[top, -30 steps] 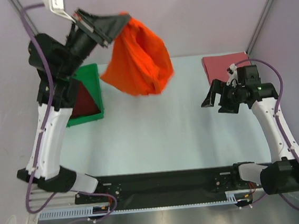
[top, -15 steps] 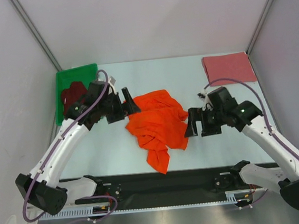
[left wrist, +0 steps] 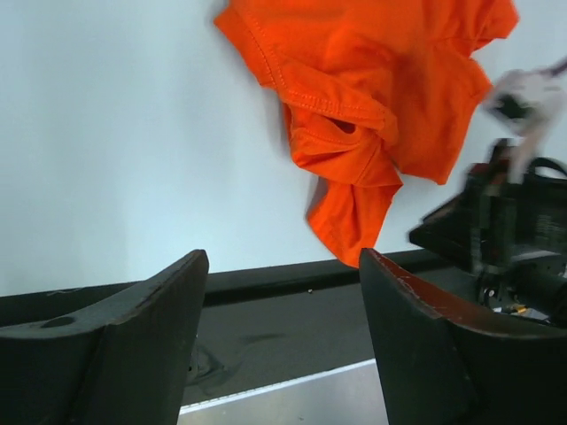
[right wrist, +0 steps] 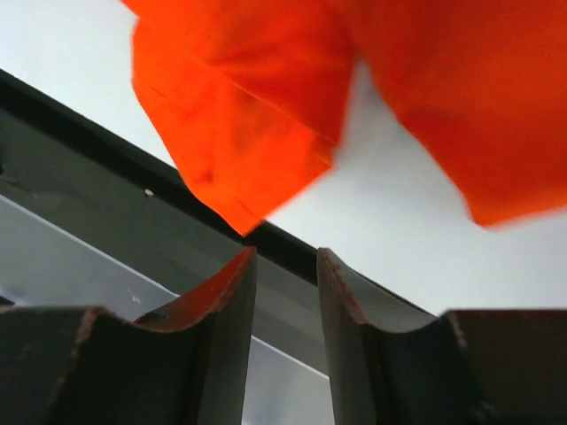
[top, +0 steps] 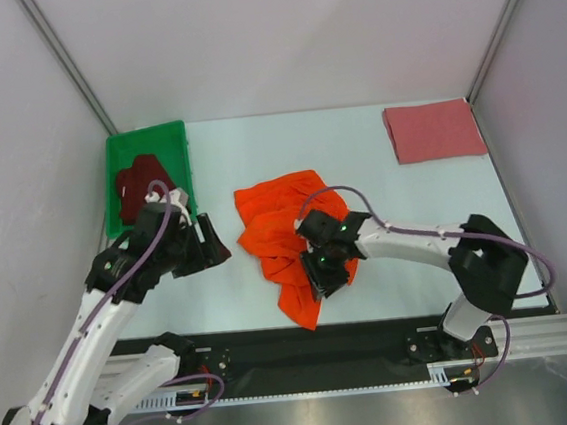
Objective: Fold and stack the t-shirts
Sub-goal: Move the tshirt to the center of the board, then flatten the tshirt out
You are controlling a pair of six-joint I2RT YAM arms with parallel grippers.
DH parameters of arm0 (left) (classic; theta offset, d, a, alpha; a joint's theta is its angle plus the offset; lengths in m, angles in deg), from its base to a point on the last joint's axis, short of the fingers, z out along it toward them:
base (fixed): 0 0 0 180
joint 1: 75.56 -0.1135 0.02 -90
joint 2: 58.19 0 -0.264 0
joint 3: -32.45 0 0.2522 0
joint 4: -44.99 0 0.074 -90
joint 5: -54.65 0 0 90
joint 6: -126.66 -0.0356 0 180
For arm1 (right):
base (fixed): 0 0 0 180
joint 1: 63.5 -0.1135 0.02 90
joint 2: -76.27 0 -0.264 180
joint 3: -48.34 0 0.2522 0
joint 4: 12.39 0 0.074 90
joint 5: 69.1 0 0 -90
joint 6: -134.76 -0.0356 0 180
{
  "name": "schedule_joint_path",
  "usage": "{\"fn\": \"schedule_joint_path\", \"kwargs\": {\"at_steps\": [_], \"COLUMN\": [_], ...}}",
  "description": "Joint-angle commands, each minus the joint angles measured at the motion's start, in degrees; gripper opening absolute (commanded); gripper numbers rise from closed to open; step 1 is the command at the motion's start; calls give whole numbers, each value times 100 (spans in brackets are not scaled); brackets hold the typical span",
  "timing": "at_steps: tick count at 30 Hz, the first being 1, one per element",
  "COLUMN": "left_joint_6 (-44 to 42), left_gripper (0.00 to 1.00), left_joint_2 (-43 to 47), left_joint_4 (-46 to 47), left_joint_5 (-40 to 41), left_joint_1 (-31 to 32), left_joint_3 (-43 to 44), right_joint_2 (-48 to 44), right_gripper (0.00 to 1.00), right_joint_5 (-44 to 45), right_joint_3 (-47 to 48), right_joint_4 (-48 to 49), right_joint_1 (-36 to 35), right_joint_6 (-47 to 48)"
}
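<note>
Since the preceding frame the orange t-shirt [top: 291, 237] has stayed crumpled at mid-bench toward the near edge. The left gripper [top: 217, 247] has backed off to its left, and the right gripper [top: 328, 274] has moved over its near tail. The cloth is judged light and limp: take hold at a hem or sleeve seam, not the bunched middle. The right fingers stand narrow with no cloth between them. The left fingers stand wide and empty. The pink t-shirt [top: 433, 130] lies folded at the far right corner. The maroon t-shirt [top: 142, 179] sits in the green bin [top: 146, 140] at the far left corner.
</note>
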Motion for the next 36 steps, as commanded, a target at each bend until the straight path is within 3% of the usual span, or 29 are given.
{"fn": "schedule_joint_path", "kwargs": {"at_steps": [1, 5, 12, 19, 25, 28, 31, 32, 36], "left_joint_6": [-129, -85, -103, -24, -41, -33, -59, -68, -156], "left_gripper": [72, 68, 67, 67, 67, 67, 68, 68, 68], "left_joint_2": [787, 1290, 1351, 1431, 1483, 1510, 1492, 1492, 1422], "left_joint_4": [-74, 15, -214, -258, -337, -346, -319, -302, -232], "left_joint_5": [208, 155, 155, 49, 23, 23, 23, 23, 49], "left_joint_1": [11, 11, 11, 11, 2, 11, 11, 11, 11], "left_joint_3": [97, 133, 98, 10, 62, 45, 27, 27, 62], "right_joint_2": [423, 652, 987, 1074, 1329, 1347, 1268, 1233, 638], "right_gripper": [40, 51, 57, 56, 47, 26, 13, 2, 0], "right_joint_5": [353, 344, 1099, 1048, 1548, 1953, 2243, 2408, 2822], "right_joint_3": [402, 375, 393, 155, 147, 155, 269, 313, 944], "right_joint_4": [545, 862, 344, 739, 625, 564, 362, 222, -375], "right_joint_1": [-500, -1062, -1625, -1766, -1845, -1863, -1863, -1854, -1723], "right_joint_6": [-243, -340, -358, -683, -894, -947, -955, -955, -815]}}
